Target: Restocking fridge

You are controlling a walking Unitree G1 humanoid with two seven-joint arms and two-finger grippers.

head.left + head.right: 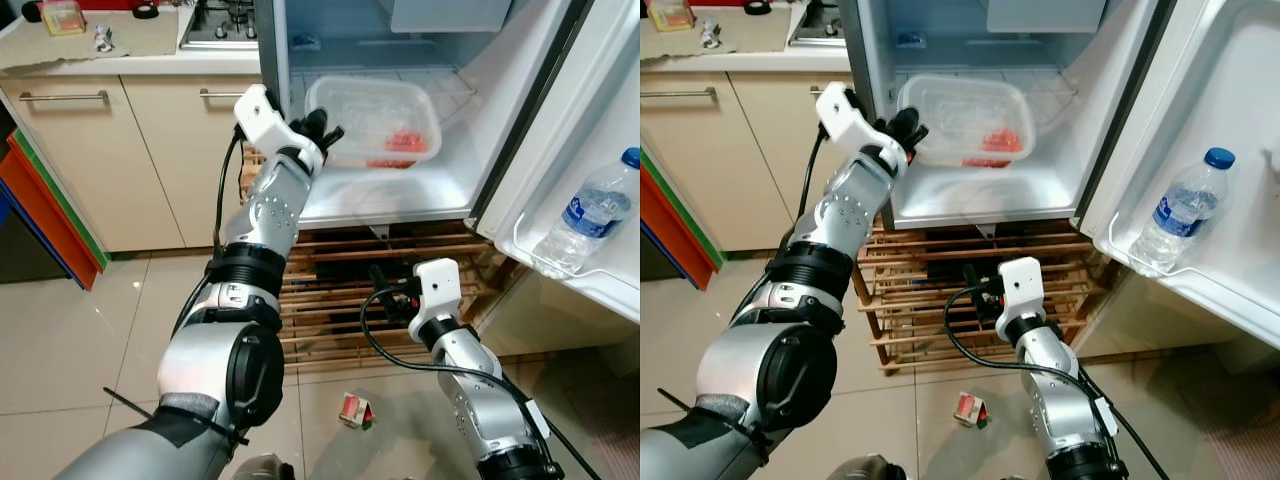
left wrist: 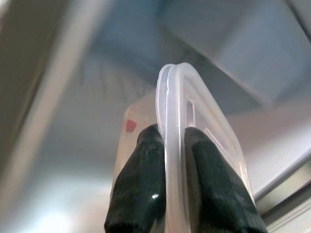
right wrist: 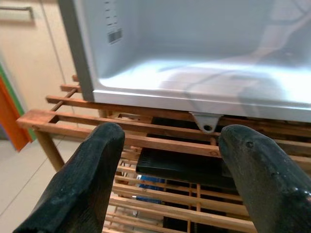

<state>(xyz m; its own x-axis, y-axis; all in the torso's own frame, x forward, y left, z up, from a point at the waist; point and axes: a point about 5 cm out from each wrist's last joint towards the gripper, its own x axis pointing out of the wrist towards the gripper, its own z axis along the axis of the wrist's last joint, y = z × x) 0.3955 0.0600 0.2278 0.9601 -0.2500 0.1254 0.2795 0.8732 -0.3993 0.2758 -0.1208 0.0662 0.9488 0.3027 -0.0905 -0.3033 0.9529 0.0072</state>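
Where labels blur unreadable: left gripper (image 2: 175, 141) clamped on container (image 1: 375, 115); right gripper (image 3: 170, 145) agape.

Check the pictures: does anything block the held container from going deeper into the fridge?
Nothing visible does. The left hand grips the container by its rim, already inside the open fridge, and the floor beneath and behind it looks bare.

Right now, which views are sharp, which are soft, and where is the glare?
Head views: sharp, evenly lit; the left gripper holds the clear container at the fridge opening. Left wrist view: soft, the rim between the fingers blurred. Right wrist view: fingers soft, wooden rack crisp, glare on the fridge floor.
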